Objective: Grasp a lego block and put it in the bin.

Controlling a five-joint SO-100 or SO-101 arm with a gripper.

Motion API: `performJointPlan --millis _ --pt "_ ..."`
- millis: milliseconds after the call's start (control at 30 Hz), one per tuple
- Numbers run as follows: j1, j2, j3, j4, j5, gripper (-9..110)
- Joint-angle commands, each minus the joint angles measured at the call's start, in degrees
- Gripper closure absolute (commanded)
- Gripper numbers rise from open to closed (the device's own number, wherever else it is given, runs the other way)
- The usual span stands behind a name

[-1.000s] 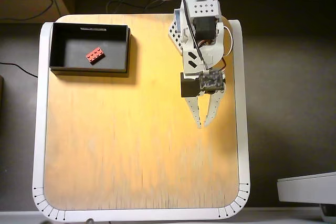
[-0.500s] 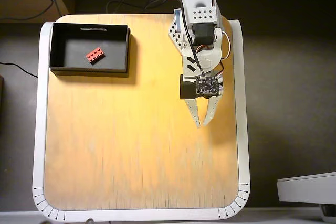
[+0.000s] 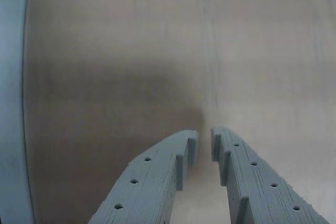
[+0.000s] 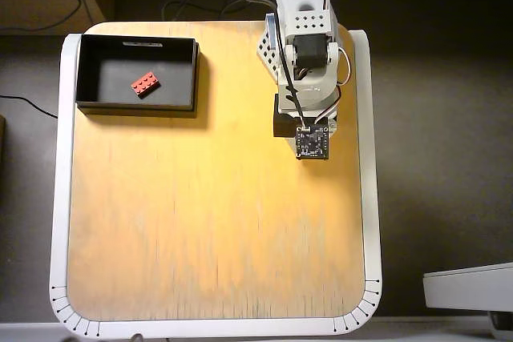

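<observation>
Item: red lego block (image 4: 145, 83) lying inside the bin (image 4: 186, 70), well apart from the hand.

Detail: in the overhead view the block is resting flat on the dark floor of the black bin, which is sitting at the upper left corner of the tabletop (image 4: 208, 222); the arm (image 4: 303, 46) is reaching in from the top edge and hanging over the upper right part of the tabletop, far to the right of the bin. In the wrist view the hand (image 3: 205, 140) is showing two grey fingers (image 3: 152, 177) with tips drawn almost together, only a thin slit between them, nothing gripped; it is hovering over bare pale wood, with the white tabletop rim running down the left edge.
</observation>
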State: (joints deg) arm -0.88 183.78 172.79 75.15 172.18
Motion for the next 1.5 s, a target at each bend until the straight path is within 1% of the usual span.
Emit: performJointPlan --millis 0,67,200,1467 --pt "-1.7 5.1 9.0 1.7 -2.6 101" --pt "-1.8 5.1 9.0 1.7 -1.8 101" --pt "-2.0 5.1 9.1 1.7 -4.0 101" --pt "-2.1 5.1 9.1 1.6 -4.0 101"
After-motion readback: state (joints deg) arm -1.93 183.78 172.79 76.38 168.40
